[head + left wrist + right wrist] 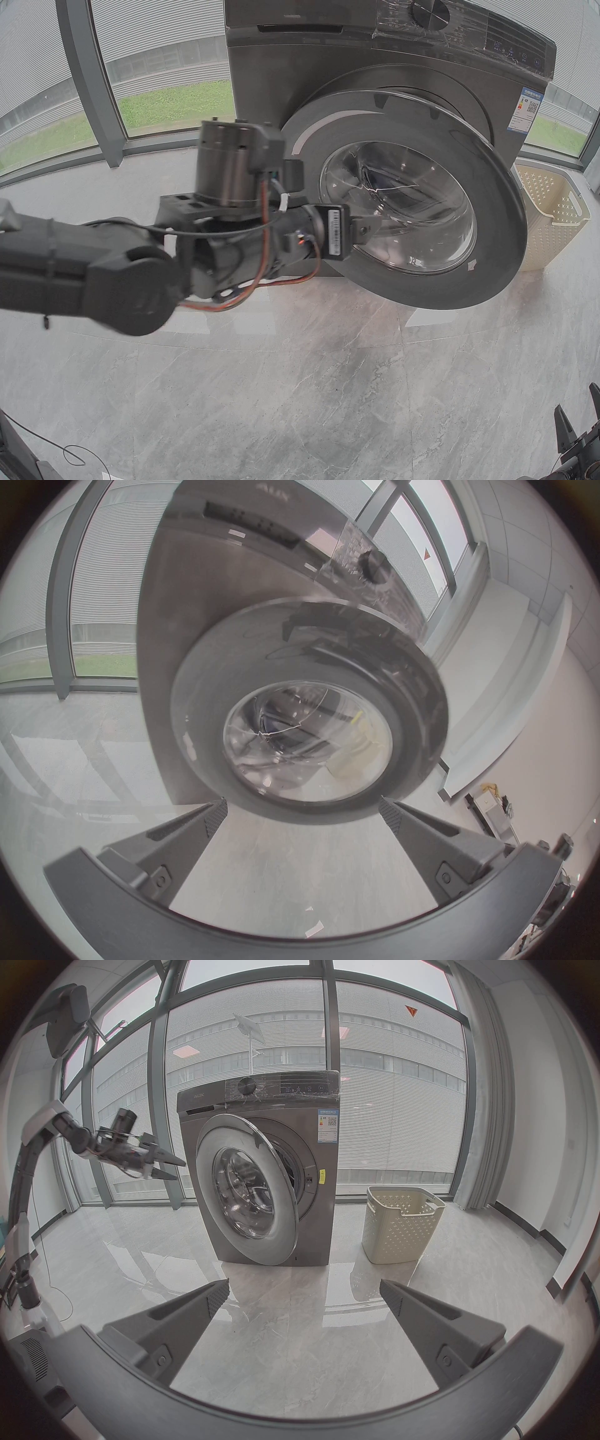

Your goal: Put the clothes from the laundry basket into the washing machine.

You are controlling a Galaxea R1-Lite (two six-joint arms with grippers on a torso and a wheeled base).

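- Grey steel is cladding the front-loading washing machine (281,69), which is standing on the pale stone-look floor (312,387). Its round glass door (406,206) is hanging partly swung out from the drum opening.
- The left gripper (373,228) is hovering just in front of the door glass, jaws spread wide and gripping nothing.
- The right gripper (303,1285) is hanging low, well apart from the machine, jaws likewise parted and empty.
- The cream perforated laundry basket (400,1229) is sitting on the floor near the machine, on the robot's right. No clothes are showing above its rim, and whatever is lying behind the glass is too unclear to name.
- The step in hand is looking like door work by the left arm, though I cannot tell whether it is opening or shutting. The next move is drawing the left arm back from the door.
- Counting: one washing machine, one door, one basket, two grippers.
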